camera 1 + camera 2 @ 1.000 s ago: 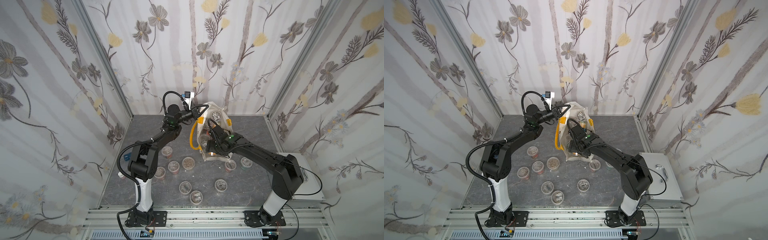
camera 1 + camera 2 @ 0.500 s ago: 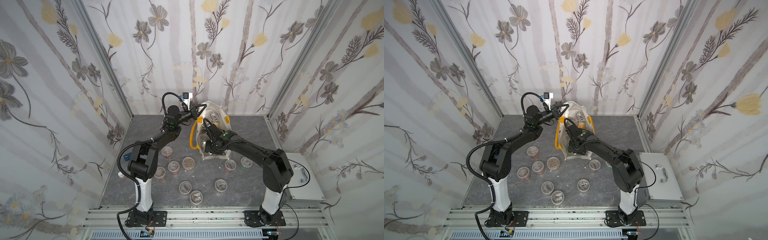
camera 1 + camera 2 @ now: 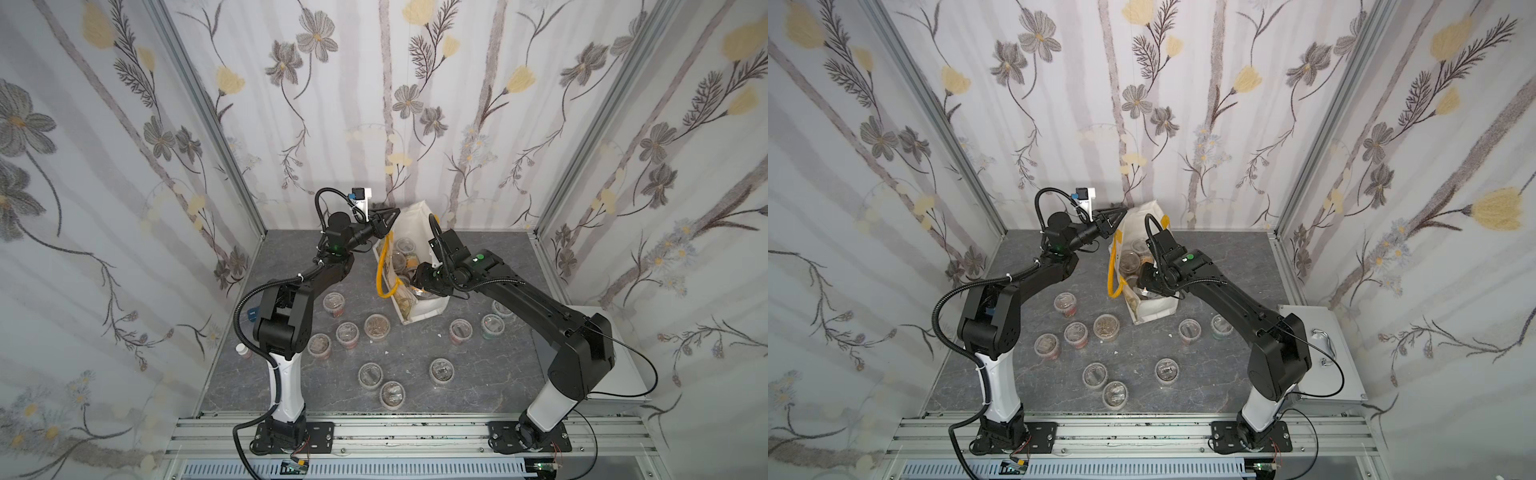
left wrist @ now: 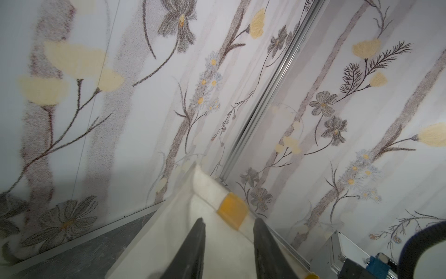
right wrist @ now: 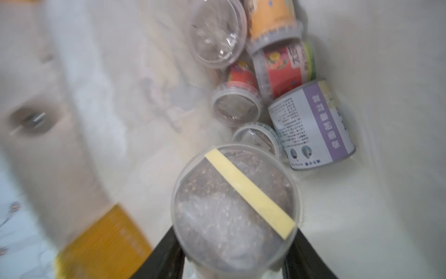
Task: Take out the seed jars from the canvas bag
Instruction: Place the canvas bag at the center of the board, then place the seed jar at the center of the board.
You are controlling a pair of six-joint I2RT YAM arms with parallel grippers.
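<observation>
The canvas bag [image 3: 420, 309] [image 3: 1152, 309] stands upright on the grey tabletop [image 3: 490, 257] with its mouth gaping upward. A yellow loop handle [image 3: 380, 274] hangs down the side that faces the left arm.

The left gripper [image 3: 385, 217] [image 3: 1109, 215] sits at the bag's far rim. In the left wrist view this gripper [image 4: 229, 221] has its jaws parted, clasping nothing, and the bag's cream rim [image 4: 210, 188] with a yellow patch shows just beyond them.

The right gripper [image 3: 419, 280] [image 3: 1144, 282] reaches down into the bag's mouth. In the right wrist view its black fingers [image 5: 166, 251] press against opposite sides of the held jar [image 5: 231, 212]. That jar has a clear lid over dark grainy contents, and a pale yellow tape strip [image 5: 248, 195] runs across the lid. It is still inside the bag.

Deeper in the bag lie more seed jars [image 5: 284, 70], tumbled on their sides against the cloth wall [image 5: 386, 120]. Their labels are red, orange, and white with purple.

At least nine seed jars stand outside the bag on the tabletop, all on the arm-base side of it. A cluster [image 3: 377, 327] [image 3: 1106, 326] lies toward the left arm and a few [image 3: 460, 331] [image 3: 1190, 331] toward the right arm. A silver metal case [image 3: 1325, 365] lies well apart from the bag, behind the right arm.
</observation>
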